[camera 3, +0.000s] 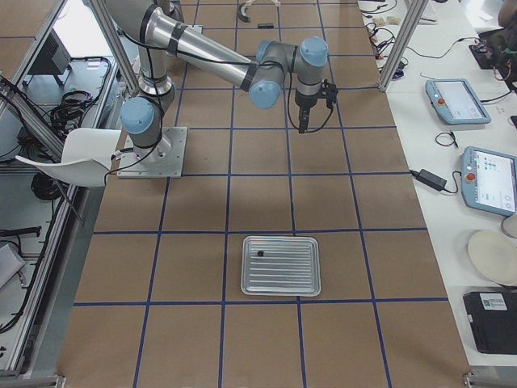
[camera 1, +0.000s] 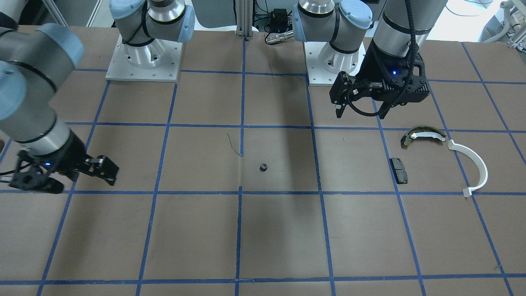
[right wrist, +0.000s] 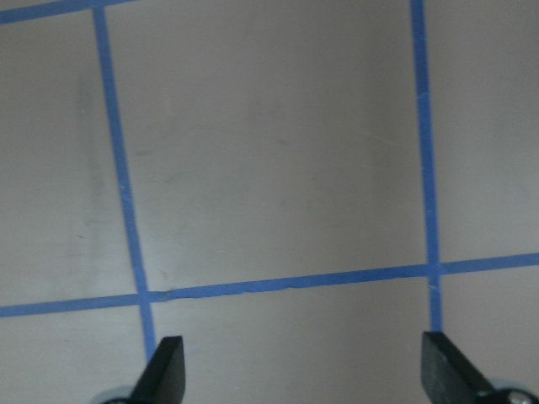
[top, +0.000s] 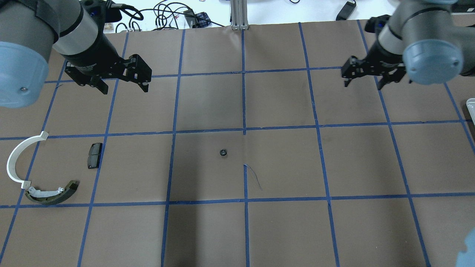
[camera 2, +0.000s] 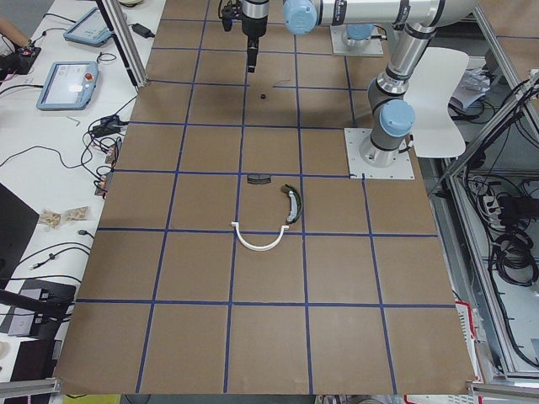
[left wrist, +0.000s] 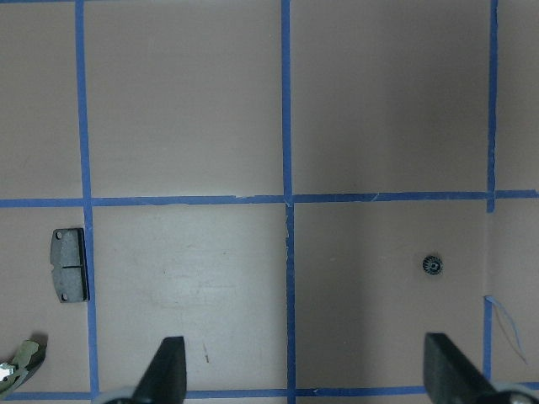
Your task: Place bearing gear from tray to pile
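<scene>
The bearing gear (top: 223, 152) is a small black toothed ring that lies alone on the brown table near its middle; it also shows in the left wrist view (left wrist: 432, 266) and the front view (camera 1: 263, 167). The pile lies at the table's left end: a white half-ring strip (top: 15, 155), an olive-green shoe (top: 52, 193) and a black pad (top: 94, 155). My left gripper (top: 123, 88) hangs open and empty above the table, behind the pile. My right gripper (top: 363, 84) is open and empty, far right. The tray (camera 3: 281, 265) lies beyond it, with one small dark part (camera 3: 261, 254) in it.
Blue tape lines grid the brown table. The tray's corner (top: 471, 102) shows at the overhead view's right edge. The arm bases (camera 1: 144, 57) stand at the table's robot side. A small tear (top: 252, 178) marks the paper near the gear.
</scene>
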